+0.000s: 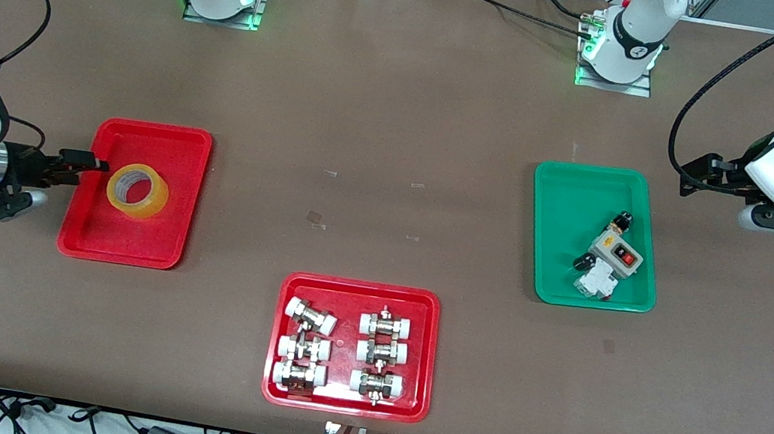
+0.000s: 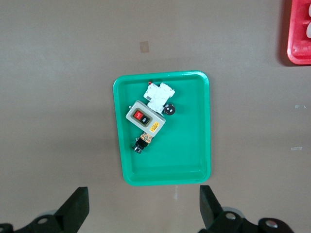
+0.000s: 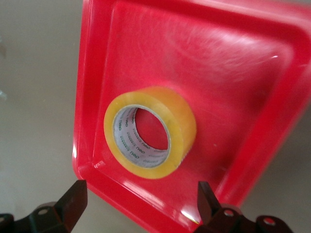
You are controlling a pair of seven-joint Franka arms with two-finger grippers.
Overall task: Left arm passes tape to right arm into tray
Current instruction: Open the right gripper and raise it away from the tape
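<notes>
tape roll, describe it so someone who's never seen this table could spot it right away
Of the two red trays, find the plain red tray at the right arm's end of the table. The tape lies flat inside it, just in front of the open right gripper. It is a translucent yellow ring with a white core, alone in its tray, while the other red tray holds metal fittings.

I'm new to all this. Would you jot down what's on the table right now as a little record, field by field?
tape: lying flat in the plain red tray, held by nothing
right gripper: open, at that tray's rim beside the tape
left gripper: open, empty, hanging by the green tray
green tray contents: grey switch box and small parts
fittings tray: metal fittings with white caps, nearest the front camera
</notes>
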